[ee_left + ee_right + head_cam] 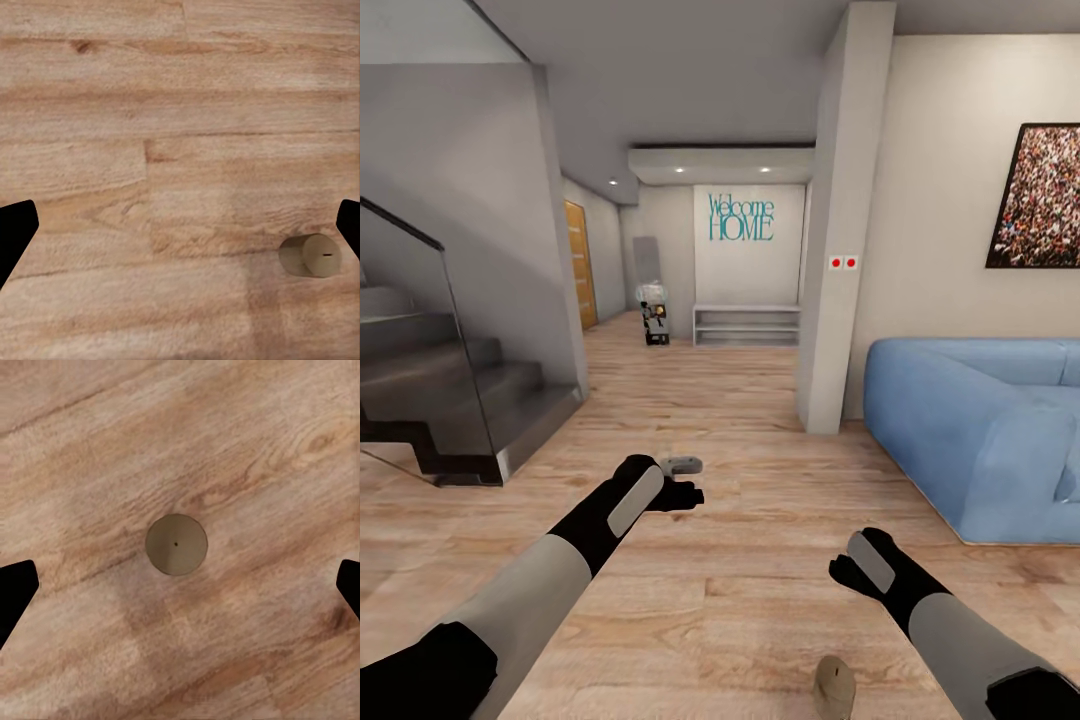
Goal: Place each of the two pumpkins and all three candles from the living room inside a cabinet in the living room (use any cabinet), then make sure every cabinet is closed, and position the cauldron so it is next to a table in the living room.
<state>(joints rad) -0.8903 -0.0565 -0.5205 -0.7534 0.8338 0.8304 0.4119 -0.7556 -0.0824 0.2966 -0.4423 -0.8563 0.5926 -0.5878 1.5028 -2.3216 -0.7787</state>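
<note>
- Your right gripper (180, 585) is spread wide w/ a candle (176, 544) upright on the floor (90, 457) directly below, centred betw. its fingers.
- Left gripper (180, 232) also wide; same candle off to its right.

Pale grey forearm sleeves, black wrists with grey oval plates, black fingers (15, 232)

Both arms reach out in front. The left gripper (678, 493) and right gripper (847, 567) have fingers spread wide, holding nothing.

sofa (980, 450) cut at right edge, wall picture (1040, 200) likewise
</note>
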